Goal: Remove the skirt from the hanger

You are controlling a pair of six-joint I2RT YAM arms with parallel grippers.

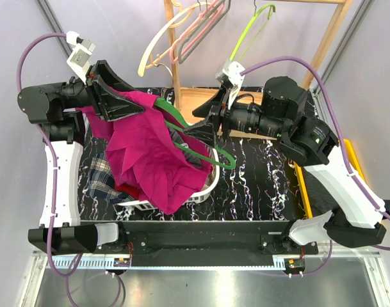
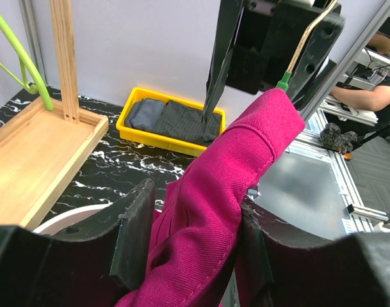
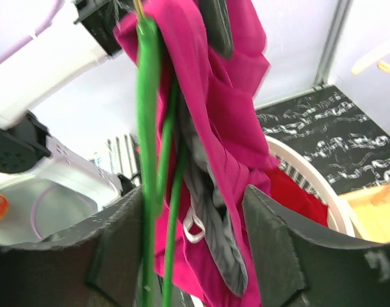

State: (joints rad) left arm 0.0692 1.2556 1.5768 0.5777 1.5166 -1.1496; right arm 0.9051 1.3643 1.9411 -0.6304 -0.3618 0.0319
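Left wrist: left claw (image 2: 193,238) clenched on skirt (image 2: 246,147); right claw (image 3: 195,233) agape around hanger (image 3: 148,96).

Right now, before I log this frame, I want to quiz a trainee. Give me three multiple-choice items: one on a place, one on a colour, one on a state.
1. What does the skirt hang over?
A. the white basket
B. the yellow tray
C. the wooden tray

2. What colour is the hanger carrying it?
A. pink
B. green
C. cream

3. How is the left gripper?
A. open, touching nothing
B. shut on the skirt
C. shut on the white basket

Key:
1 A: the magenta fabric drapes down over the basket's rim in the top view.
2 B: the bar running through the skirt is green.
3 B: magenta cloth is pinched between its two fingers.
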